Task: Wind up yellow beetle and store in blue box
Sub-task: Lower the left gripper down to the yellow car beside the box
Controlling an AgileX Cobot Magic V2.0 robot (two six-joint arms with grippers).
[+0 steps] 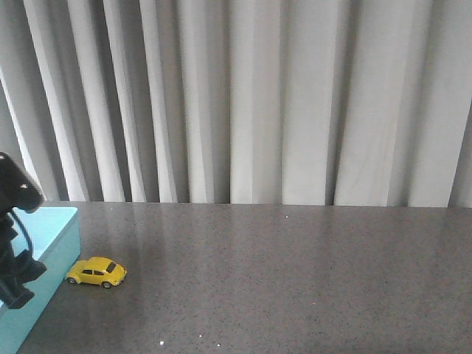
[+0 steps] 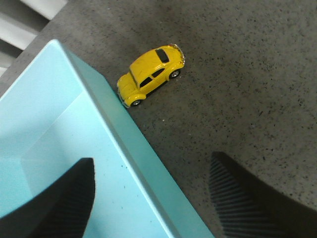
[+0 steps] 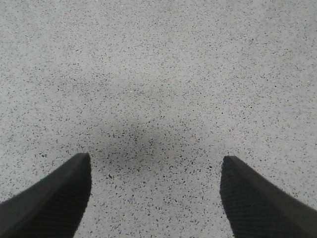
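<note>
The yellow beetle (image 1: 96,271) stands on its four wheels on the dark speckled tabletop (image 1: 295,280), at about eight o'clock in the front view, near the table's left side. It is side-on to that camera, dark windows showing, its rounded nose pointing toward nine o'clock. Directly at its nine o'clock is the blue box (image 1: 53,243), whose long turquoise wall runs from ten o'clock down toward seven o'clock. In the left wrist view the beetle (image 2: 151,75) has one end right against the outside of the box wall (image 2: 143,163); it looks to be touching, though a hairline gap cannot be ruled out. The car is outside the box, not in it, and the box's pale floor shows only faint specks.

The left gripper (image 2: 151,198) hovers above the box's edge with its two black ribbed fingers (image 2: 69,203) spread wide, one over the box interior and the other over the table, holding nothing. In the front view the left arm (image 1: 13,236) shows only as a black shape with a cable at nine o'clock, overlapping the box.

The right gripper (image 3: 156,198) is likewise spread apart and empty, over bare speckled tabletop (image 3: 158,74), with a soft shadow between its fingers.

Grey pleated curtains (image 1: 251,96) hang behind the table's far edge at twelve o'clock.
</note>
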